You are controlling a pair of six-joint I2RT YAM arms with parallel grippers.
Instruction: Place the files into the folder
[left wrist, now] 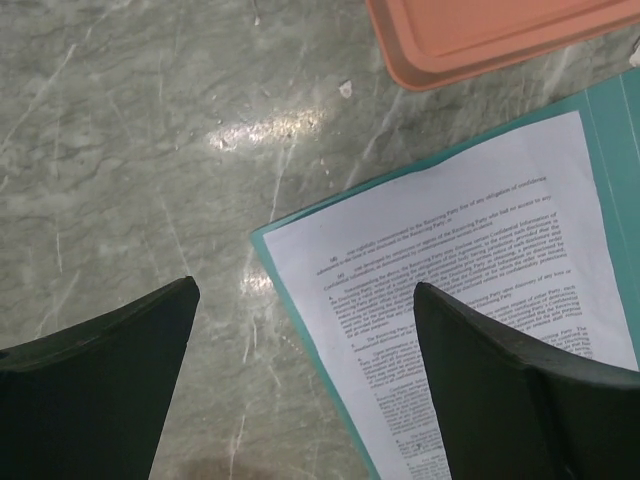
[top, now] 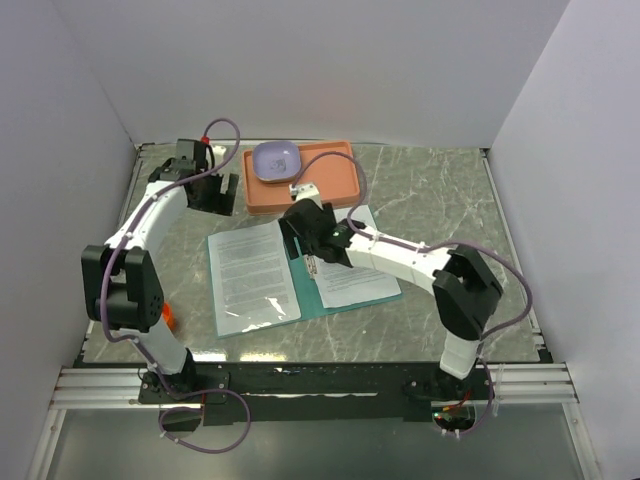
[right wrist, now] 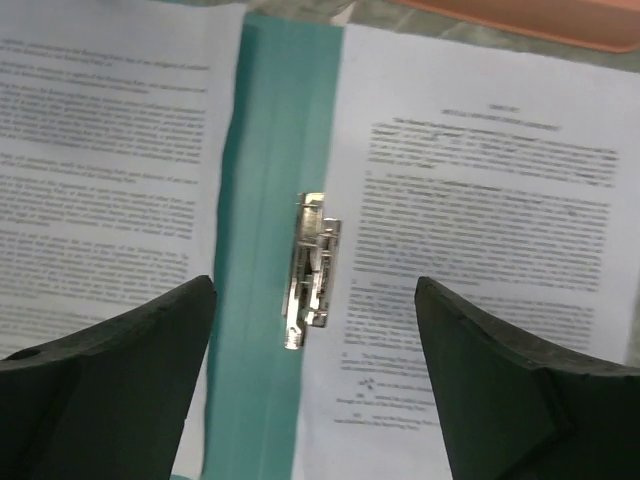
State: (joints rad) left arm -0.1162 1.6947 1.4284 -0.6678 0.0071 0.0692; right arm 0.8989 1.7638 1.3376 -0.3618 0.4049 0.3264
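Observation:
The teal folder [top: 308, 290] lies open on the marble table. One white printed file [top: 250, 275] lies on its left half and another [top: 358, 265] on its right half. My right gripper [top: 302, 236] hovers open over the spine. In the right wrist view it [right wrist: 315, 285] straddles the metal fastener [right wrist: 310, 270] on the teal strip [right wrist: 265, 200], between the left sheet [right wrist: 100, 150] and the right sheet [right wrist: 480, 200]. My left gripper [top: 222, 198] is open and empty at the back left. In its wrist view it [left wrist: 305, 290] hangs over the folder's corner [left wrist: 262, 240] and a sheet [left wrist: 450, 260].
An orange-pink tray [top: 325, 188] with a purple bowl [top: 277, 161] stands just behind the folder, and shows in the left wrist view [left wrist: 480, 40]. A small orange object [top: 168, 318] sits by the left arm. White walls enclose the table.

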